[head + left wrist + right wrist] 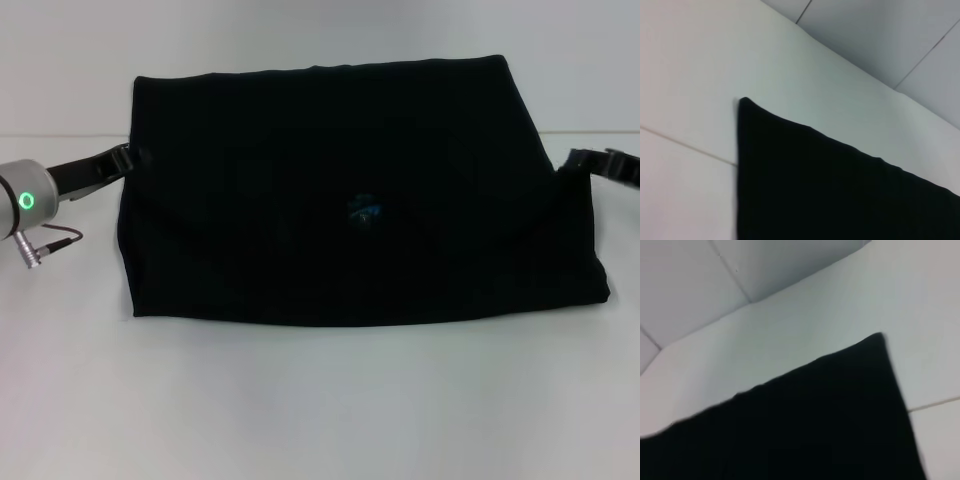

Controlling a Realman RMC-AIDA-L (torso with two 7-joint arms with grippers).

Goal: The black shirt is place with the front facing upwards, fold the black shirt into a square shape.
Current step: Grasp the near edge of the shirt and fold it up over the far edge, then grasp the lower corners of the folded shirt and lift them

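The black shirt [330, 190] lies on the white table [320, 400] as a wide folded block with its plain side up. A small blue label [365, 212] shows near its middle, and no print is visible. My left gripper [128, 158] is at the shirt's left edge, near the far corner. My right gripper [572, 162] is at the shirt's right edge, about halfway along it. Both tips meet the dark cloth. The left wrist view shows one pointed shirt corner [830, 195] on the table. The right wrist view shows another corner [815, 425].
The white table reaches well in front of the shirt and to both sides. A thin seam [685, 146] crosses the tabletop. A pale wall stands behind the table's far edge. A short cable [55, 238] hangs from my left wrist.
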